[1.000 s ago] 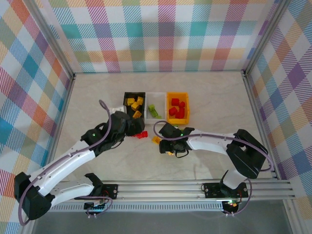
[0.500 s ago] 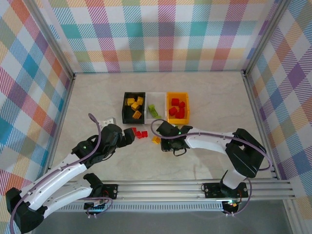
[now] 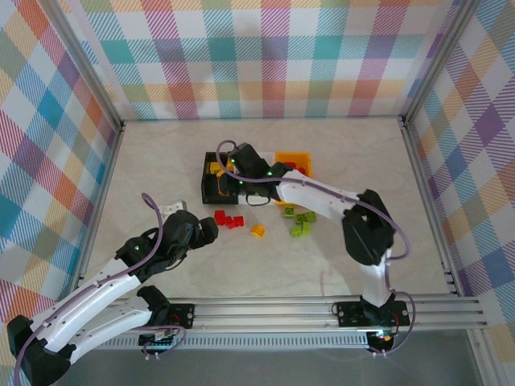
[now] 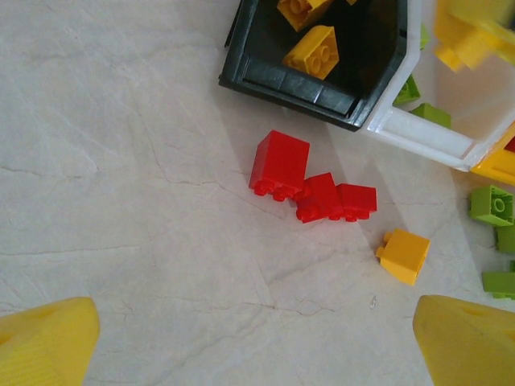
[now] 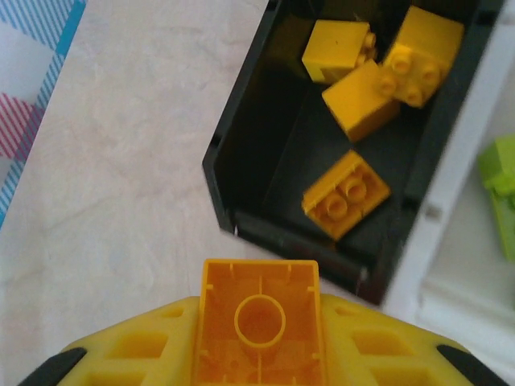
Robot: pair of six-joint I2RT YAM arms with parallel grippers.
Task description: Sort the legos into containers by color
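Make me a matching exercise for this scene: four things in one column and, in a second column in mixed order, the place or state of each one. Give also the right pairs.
Column one
1. black bin
2. three red bricks
3. right gripper
4. left gripper

Column two
A. open, holding nothing
B. lying on the table, near the black bin
C. contains yellow bricks
D. shut on a yellow brick

Pairs: 1-C, 2-B, 3-D, 4-A
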